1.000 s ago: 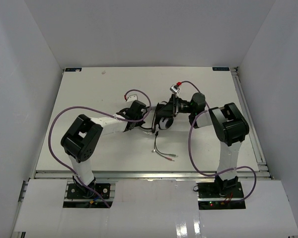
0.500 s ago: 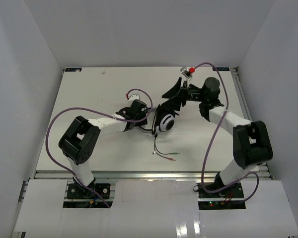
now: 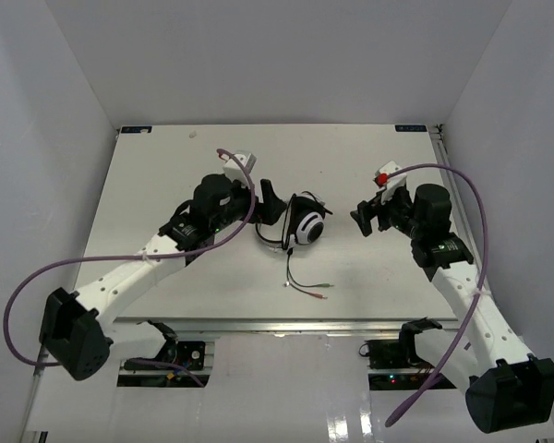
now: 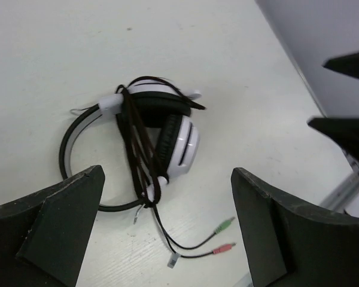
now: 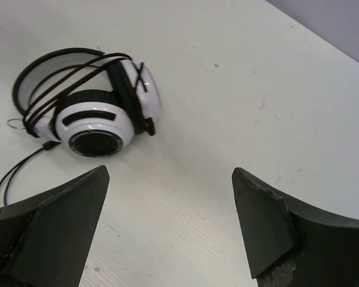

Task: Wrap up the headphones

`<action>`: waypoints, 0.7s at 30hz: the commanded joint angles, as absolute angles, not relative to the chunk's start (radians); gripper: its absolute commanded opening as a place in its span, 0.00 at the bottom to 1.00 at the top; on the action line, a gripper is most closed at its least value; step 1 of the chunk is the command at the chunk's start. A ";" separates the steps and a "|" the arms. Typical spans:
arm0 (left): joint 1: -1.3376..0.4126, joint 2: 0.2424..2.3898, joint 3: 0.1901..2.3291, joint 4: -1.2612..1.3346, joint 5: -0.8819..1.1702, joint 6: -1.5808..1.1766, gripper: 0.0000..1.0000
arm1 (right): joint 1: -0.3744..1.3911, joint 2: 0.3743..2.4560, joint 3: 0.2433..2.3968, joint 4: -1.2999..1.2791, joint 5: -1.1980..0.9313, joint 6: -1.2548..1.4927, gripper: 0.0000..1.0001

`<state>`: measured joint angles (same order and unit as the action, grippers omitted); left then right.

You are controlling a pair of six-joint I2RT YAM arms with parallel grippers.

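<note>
The headphones (image 3: 303,224) lie on the white table between my two arms, white cups with black pads. Their thin black cable (image 4: 137,140) is wound several times across the headband and cups. Its loose end trails toward the front and ends in a green plug (image 4: 226,223) and a pink plug (image 4: 222,249). My left gripper (image 3: 266,214) hovers just left of the headband, open and holding nothing (image 4: 167,173). My right gripper (image 3: 362,220) stands open to the right, well apart from the headphones (image 5: 99,110), with only bare table between its fingers (image 5: 269,227).
White enclosure walls close in the table (image 3: 166,185) on three sides. An aluminium rail (image 3: 463,221) runs along its right edge and another (image 3: 286,323) along the front. Purple robot cables (image 3: 462,185) loop over both arms. The right gripper's dark fingertips (image 4: 347,128) show at the left wrist view's right edge.
Both grippers were at the headphones; the left one has opened and risen. The right arm lifted away and swung to the right. The headphones now lie free.
</note>
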<state>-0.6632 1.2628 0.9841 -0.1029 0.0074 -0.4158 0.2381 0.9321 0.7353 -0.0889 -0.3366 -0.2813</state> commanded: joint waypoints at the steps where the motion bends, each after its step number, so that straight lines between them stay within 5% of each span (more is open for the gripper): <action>1: -0.667 1.079 0.856 -0.095 0.272 -0.282 0.98 | 0.130 0.901 0.810 -0.226 -0.309 -0.288 0.90; 11: -0.666 0.519 0.533 -0.139 0.129 -0.150 0.98 | -0.061 0.759 0.703 -0.258 -0.361 -0.219 0.90; 21: -0.666 0.436 0.509 -0.200 0.042 -0.114 0.98 | -0.179 0.631 0.540 -0.196 -0.197 -0.093 0.90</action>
